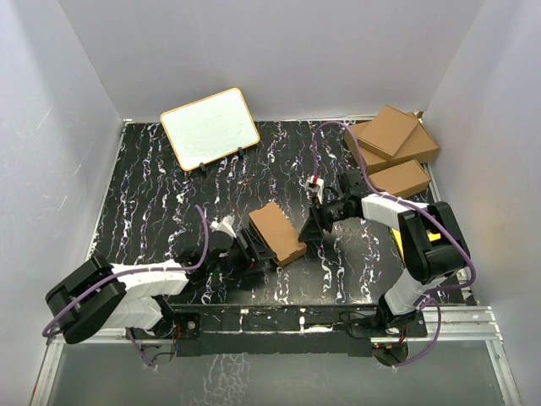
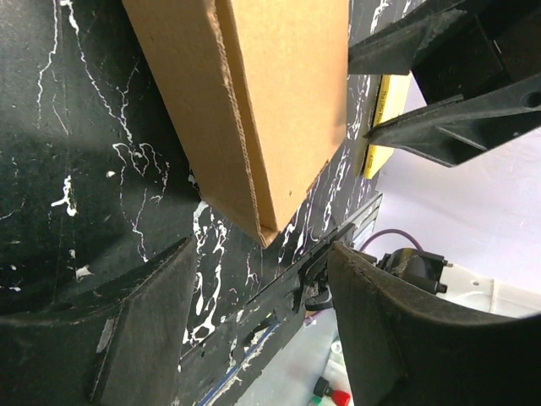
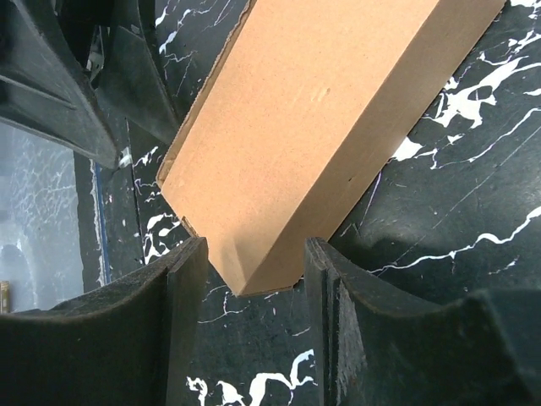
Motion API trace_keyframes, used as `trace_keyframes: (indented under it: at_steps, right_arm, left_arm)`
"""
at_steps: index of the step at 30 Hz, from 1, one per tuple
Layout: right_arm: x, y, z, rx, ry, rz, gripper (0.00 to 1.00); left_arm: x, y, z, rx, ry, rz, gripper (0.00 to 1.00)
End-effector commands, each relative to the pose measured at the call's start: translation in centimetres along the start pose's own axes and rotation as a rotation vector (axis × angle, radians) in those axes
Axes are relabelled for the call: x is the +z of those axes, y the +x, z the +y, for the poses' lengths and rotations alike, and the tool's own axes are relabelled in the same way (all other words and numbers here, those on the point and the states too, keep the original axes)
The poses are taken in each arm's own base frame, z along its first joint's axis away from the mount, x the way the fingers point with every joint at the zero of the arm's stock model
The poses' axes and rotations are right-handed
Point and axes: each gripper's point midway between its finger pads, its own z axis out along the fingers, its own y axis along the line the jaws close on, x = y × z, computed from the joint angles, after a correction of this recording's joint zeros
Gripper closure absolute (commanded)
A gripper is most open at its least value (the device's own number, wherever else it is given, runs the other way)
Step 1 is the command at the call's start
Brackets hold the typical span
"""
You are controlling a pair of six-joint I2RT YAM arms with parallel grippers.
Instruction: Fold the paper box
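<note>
Squarely between your two arms, the paper box [image 1: 277, 230] sits mid-bench [image 1: 152, 186], its long axis running from upper left to lower right of the overhead frame. Your left jaws gape wide and empty, the box's near corner just ahead of them. Your right jaws, about half open and holding nothing, sit nearer, at the same end. You cannot tell whether their tips touch cardboard, and the end flaps are hidden.

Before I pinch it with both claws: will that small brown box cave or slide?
The paper box looks like thin corrugated board, hollow, so probably light and apt to dent under a hard pinch. Its side seam shows a raw edge; that flap may spring open. On the smooth table, it likely slides.
</note>
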Motion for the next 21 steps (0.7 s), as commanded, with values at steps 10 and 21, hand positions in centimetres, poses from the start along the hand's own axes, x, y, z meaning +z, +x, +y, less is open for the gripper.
trace_keyframes:
  at_steps: [10,21]
  right_arm:
    - [1.0,-0.2,-0.4,0.012,-0.019,0.000,0.51]
    - [1.5,0.3,-0.5,0.043,-0.016,0.013,0.54]
  left_arm:
    - [1.9,-0.7,-2.5,-0.025,0.031,-0.026,0.43]
    - [2.3,0.3,-1.9,-0.050,-0.004,0.001,0.51]
